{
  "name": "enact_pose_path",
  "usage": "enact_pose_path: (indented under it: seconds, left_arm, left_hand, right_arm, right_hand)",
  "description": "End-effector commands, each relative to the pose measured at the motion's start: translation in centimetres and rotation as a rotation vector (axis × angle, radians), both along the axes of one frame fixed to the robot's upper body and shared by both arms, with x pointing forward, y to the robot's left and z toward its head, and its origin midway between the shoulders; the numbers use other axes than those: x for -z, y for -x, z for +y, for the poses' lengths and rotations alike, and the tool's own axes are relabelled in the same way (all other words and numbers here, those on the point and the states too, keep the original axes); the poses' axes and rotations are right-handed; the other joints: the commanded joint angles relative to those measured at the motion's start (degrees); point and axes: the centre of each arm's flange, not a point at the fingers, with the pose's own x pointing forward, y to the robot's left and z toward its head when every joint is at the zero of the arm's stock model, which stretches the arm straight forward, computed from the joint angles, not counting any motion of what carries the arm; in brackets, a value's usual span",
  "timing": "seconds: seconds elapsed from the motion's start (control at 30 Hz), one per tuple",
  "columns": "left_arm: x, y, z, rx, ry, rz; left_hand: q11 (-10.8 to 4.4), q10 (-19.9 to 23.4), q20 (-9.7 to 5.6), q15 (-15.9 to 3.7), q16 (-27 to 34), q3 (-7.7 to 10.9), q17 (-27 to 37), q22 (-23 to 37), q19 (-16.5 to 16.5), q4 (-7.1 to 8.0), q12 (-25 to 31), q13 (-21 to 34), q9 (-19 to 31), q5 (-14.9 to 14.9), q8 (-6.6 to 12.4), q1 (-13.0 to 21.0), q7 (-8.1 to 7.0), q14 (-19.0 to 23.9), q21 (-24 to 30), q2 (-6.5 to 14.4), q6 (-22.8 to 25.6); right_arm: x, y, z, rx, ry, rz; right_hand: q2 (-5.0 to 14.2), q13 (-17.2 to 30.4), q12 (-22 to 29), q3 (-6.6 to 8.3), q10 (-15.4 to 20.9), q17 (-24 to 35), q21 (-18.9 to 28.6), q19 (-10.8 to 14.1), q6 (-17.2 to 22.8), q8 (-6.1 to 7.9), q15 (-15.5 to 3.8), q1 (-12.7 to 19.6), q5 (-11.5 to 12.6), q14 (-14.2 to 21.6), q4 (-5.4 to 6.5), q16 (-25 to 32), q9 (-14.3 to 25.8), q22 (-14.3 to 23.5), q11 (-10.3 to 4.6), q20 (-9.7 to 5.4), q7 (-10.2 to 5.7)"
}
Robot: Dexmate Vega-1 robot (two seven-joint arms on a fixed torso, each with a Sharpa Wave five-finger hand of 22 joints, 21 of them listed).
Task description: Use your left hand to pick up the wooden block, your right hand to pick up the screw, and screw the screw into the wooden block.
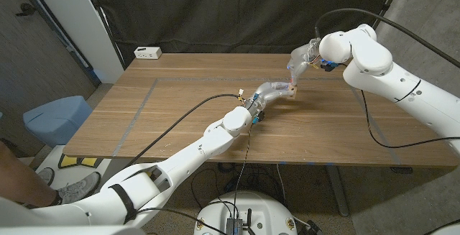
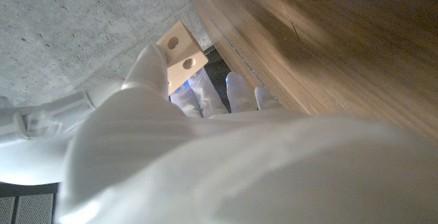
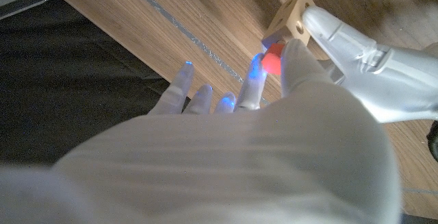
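In the head view my left hand (image 1: 269, 91) holds the small pale wooden block (image 1: 292, 93) just above the table's middle. The left wrist view shows the block (image 2: 182, 53) with two holes in its face, gripped at the fingertips of my left hand (image 2: 205, 135). My right hand (image 1: 302, 59) comes down from the right onto the block. It pinches the red-headed screw (image 3: 272, 61) between thumb and finger, with the screw's head right against the block (image 3: 290, 20). The screw's shaft is hidden. My right hand (image 3: 260, 128) has its other fingers spread.
A white box (image 1: 147, 52) stands at the table's far left corner. Grey tape lines (image 1: 140, 106) cross the wooden table (image 1: 180, 127). A blue bin (image 1: 57, 116) and a person's shoe (image 1: 65, 190) are on the floor to the left.
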Motion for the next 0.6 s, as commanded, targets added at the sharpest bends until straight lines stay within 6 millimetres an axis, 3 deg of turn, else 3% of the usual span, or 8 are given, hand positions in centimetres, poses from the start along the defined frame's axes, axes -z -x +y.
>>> enact_pose_path:
  seconds: [0.03, 0.6]
  left_arm:
    - [-0.01, -0.17, 0.05, -0.001, -0.005, 0.002]
    - [-0.12, -0.41, 0.08, -0.002, -0.005, 0.005]
  left_hand:
    - [-0.18, 0.2, 0.20, -3.12, 0.1, 1.44, 0.1, 0.3, -0.2, 0.93, 0.3, 1.1, 0.1, 0.3, 0.53, 0.0, 0.18, 0.4, 0.3, 0.5, 0.8]
    - [-0.16, 0.3, 0.13, -3.12, 0.1, 1.53, 0.1, 0.3, -0.1, 0.90, 0.3, 1.1, 0.1, 0.3, 0.54, -0.1, 0.22, 0.4, 0.4, 0.5, 0.9]
  right_arm:
    - [0.14, -0.20, -0.08, 0.010, -0.014, -0.023]
    - [0.19, -0.72, 0.03, 0.008, -0.025, -0.020]
  right_hand:
    - [0.29, 0.1, 0.6, -0.20, 1.5, 0.1, 0.3, 1.0, 2.9, 0.78, -2.40, -1.0, 0.1, 0.9, 0.58, 0.5, 0.0, 0.2, 0.26, -0.31, -0.62]
    - [1.03, 0.0, 0.5, -1.20, 3.8, 0.1, 0.3, 1.9, 6.9, 1.72, -2.33, -3.7, 0.2, 2.4, 1.44, 0.9, -1.0, 0.2, 0.22, -0.97, 0.52]
